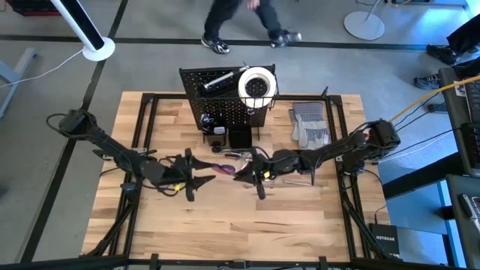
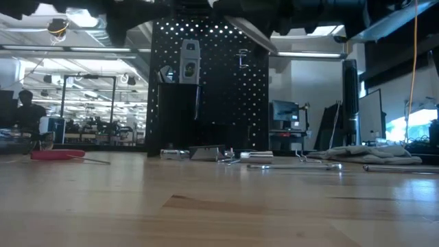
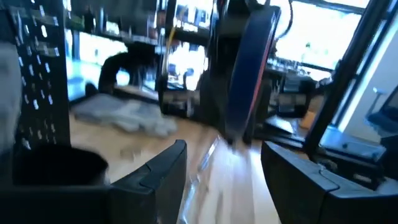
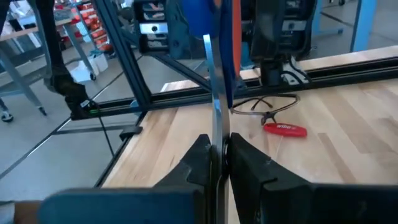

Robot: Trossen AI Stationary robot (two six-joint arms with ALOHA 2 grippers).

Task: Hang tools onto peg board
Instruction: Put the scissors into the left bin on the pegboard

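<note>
Tools are split between the table and the peg board (image 1: 225, 105), an upright black perforated panel at the far middle of the wooden table (image 1: 225, 240). A white tape roll (image 1: 257, 84) sits at the board's top, with a dark, silver-tipped tool (image 1: 217, 79) beside it. In the low view a small grey item (image 2: 189, 62) hangs on the board's face, and silver tools (image 2: 288, 165) lie on the table at its foot.

The only legible writing is "NETGEAR" on a black box (image 1: 386, 241) off the table's near right corner. A red-handled tool (image 4: 285, 129) lying flat on the wood carries white lettering too small to read.

The right gripper (image 4: 217, 146) is pressed together on a thin silver strip of a blue-and-red-handled tool (image 4: 217, 106), probably pliers, held roughly level above the table in front of the board. The left gripper (image 3: 224, 149) faces that tool (image 3: 252, 68) from just beside it, fingers spread and touching nothing. From above, the two grippers meet mid-table with the tool (image 1: 223, 169) between them. Grey work gloves (image 1: 309, 126) lie right of the board.
</note>
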